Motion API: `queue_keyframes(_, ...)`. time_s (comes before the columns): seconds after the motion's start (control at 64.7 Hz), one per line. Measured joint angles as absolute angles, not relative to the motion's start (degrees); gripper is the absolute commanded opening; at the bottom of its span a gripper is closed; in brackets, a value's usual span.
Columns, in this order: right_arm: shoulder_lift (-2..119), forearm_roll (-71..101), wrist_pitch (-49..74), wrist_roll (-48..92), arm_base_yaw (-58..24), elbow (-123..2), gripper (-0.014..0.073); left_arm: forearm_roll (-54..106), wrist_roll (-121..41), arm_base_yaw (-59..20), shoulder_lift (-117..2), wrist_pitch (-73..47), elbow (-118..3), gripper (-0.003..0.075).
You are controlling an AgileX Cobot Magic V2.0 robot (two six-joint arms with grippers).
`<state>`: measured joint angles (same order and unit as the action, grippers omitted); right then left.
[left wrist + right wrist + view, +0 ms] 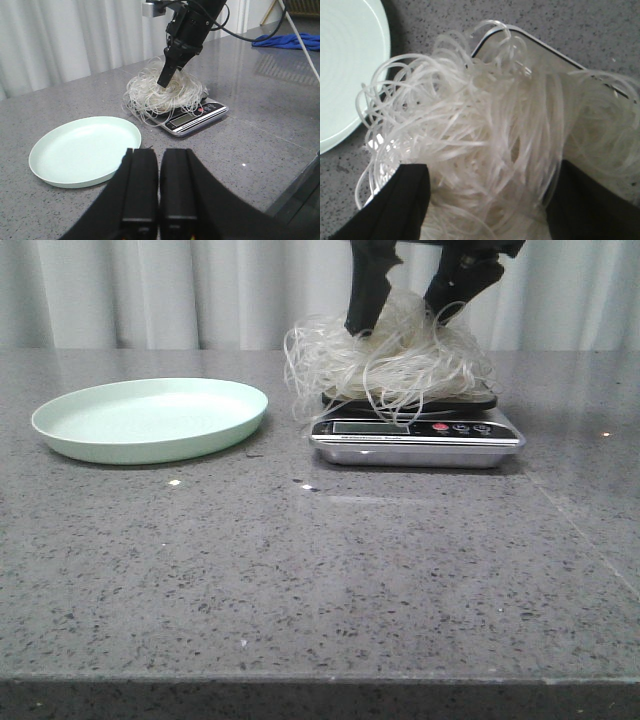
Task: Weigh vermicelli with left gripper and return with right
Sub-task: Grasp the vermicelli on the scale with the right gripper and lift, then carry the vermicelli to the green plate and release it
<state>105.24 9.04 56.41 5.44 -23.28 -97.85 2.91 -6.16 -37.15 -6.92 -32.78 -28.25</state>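
The vermicelli (385, 365) is a fluffy whitish nest lying on the silver kitchen scale (415, 437), with strands hanging over its display. My right gripper (410, 310) comes down from above, open, one black finger on each side of the nest's top. The right wrist view shows the noodles (470, 125) filling the gap between the spread fingers (405, 200) of this gripper (492, 170). My left gripper (159, 151) is shut and empty, held back above the table near the pale green plate (85, 150); it is out of the front view. The plate (150, 418) is empty.
The plate sits left of the scale (195, 117) with a small gap between them. A white curtain (120, 290) hangs behind the table. A blue cloth (287, 41) lies far off on the table's right. The table's front edge (320, 678) is near.
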Motion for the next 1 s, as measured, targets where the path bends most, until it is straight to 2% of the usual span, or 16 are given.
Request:
queue_keyframes(0.077, 106.4, 8.4, 57.2, 5.5, -23.3, -98.3, 0.0514, 2.9, -6.2, -37.2, -6.9, -32.8, -28.2, 0.0127)
queue_keyframes(0.139, 107.1, 8.0, 57.9, 5.5, -23.3, -98.5, 0.0442, 2.9, -6.2, -37.2, -6.9, -32.8, -28.2, 0.0127)
queue_keyframes(0.294, 107.9, 7.4, 58.8, 5.6, -23.3, -99.1, 0.0122, 2.9, -6.2, -37.2, -6.9, -32.8, -28.2, 0.0127)
queue_keyframes(0.371, 108.0, 7.4, 59.0, 5.6, -23.3, -99.7, 0.0163, 2.9, -6.2, -37.2, -6.9, -32.8, -28.2, 0.0127)
queue_keyframes(0.742, 108.7, 8.7, 68.5, 5.6, -23.3, -113.3, 0.0161, 2.8, -6.2, -37.2, -6.9, -32.8, -28.2, 0.0127)
queue_keyframes(1.005, 107.7, 16.0, 67.9, 5.6, -26.2, -121.9, 0.0161, 2.8, -6.2, -37.2, -6.9, -32.8, -28.2, 0.0127)
